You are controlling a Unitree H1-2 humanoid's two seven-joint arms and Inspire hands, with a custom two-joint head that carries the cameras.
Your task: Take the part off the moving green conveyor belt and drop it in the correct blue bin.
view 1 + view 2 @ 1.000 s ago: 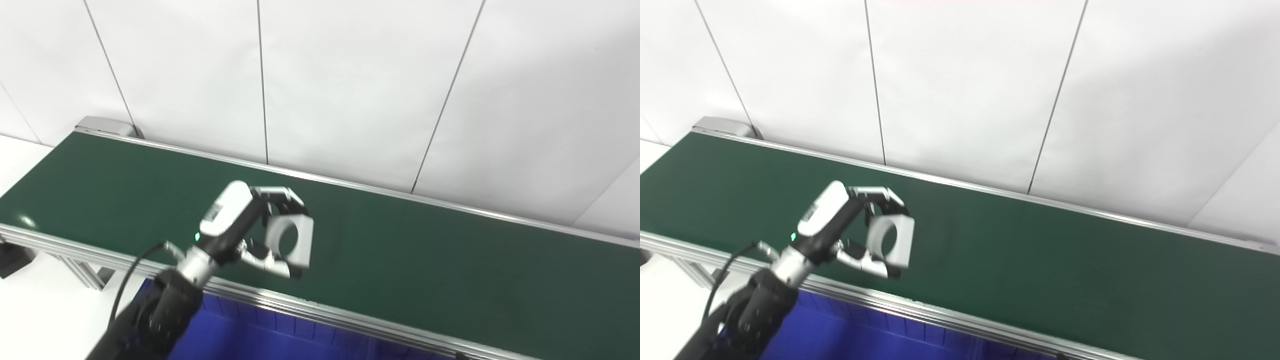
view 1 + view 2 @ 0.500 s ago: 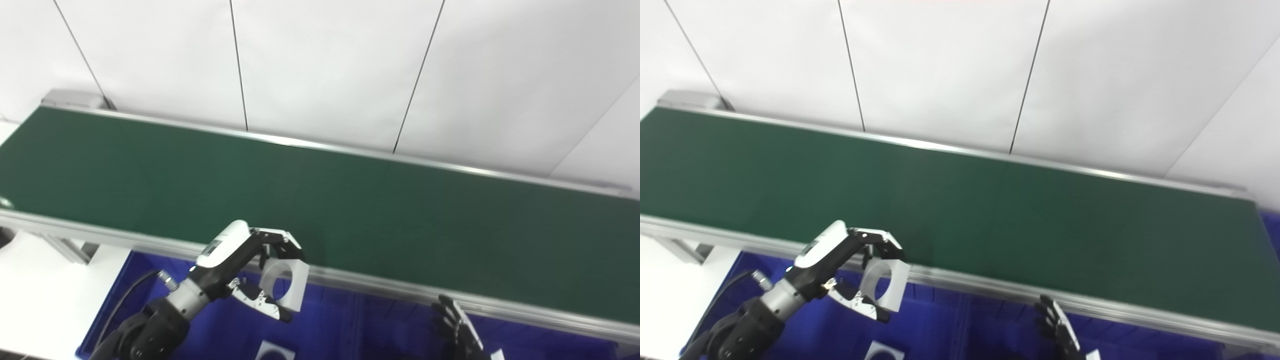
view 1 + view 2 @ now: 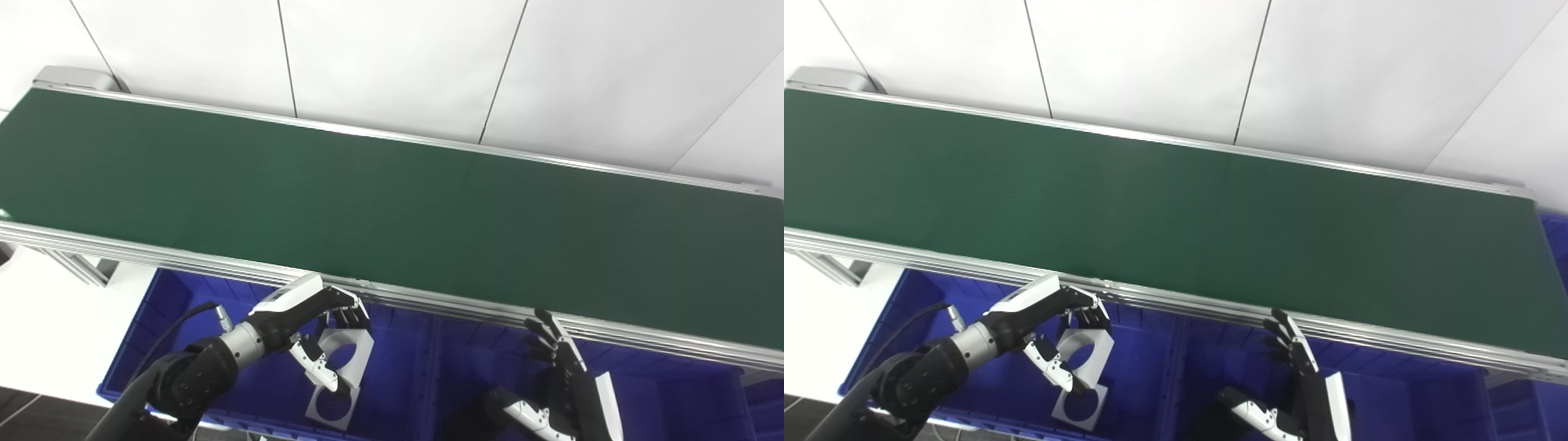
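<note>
No legible writing on part (image 3: 344, 355)

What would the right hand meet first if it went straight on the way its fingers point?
The right hand is open, fingers pointing up and away over a blue bin. Going straight on, it would probably meet the near aluminium rail of the green conveyor belt first, though depth is hard to judge.

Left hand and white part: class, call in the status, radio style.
Left hand shut on white part, over left blue bin. Right hand open, idle over next bin. Second white part lies below in the bin. Green belt bare.
</note>
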